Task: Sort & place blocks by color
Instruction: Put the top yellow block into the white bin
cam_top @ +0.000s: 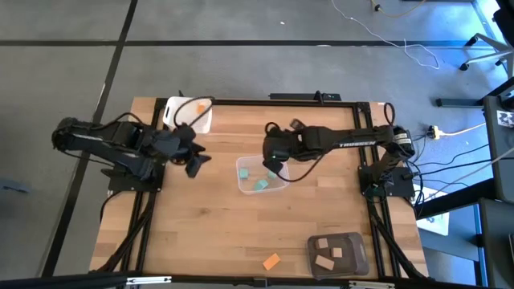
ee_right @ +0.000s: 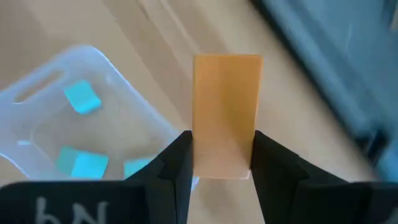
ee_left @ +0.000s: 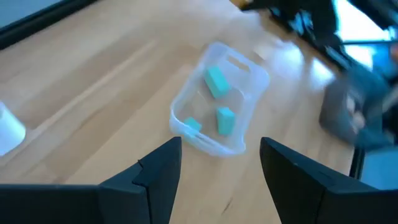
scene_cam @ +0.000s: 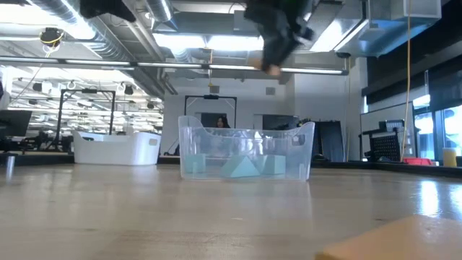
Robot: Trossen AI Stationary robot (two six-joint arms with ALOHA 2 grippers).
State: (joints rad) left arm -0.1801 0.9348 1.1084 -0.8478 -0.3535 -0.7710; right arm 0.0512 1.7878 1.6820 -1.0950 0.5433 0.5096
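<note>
Orange block [ee_right: 226, 112] sits pinched between my right gripper's [ee_right: 220, 163] jaws, its long axis running straight out ahead of them, flat faces pressed by the two fingers. That gripper hangs well above the surface, over the far right corner of the clear tub [cam_top: 259, 177], which lies just below and to one side of the jaws and holds three teal blocks [ee_left: 219, 99]. As I read it, this block belongs elsewhere: the white tub [cam_top: 189, 114], which already shows something orange inside, stands well apart on the far side of the left arm, so the carry has to go away from the clear tub and across the middle of the surface [cam_top: 201, 217]. The left gripper [ee_left: 220, 165] hovers just beside the white tub with its jaws spread and nothing between them; it is the nearer arm to that tub, and it stands in the path I would take, so I would bring the two grippers together and hand it the block. One more orange block [cam_top: 271, 261] lies loose near the front edge, close to the dark grey tub [cam_top: 338, 254] holding the tan blocks [cam_top: 330, 253], well apart from both sets of jaws.
</note>
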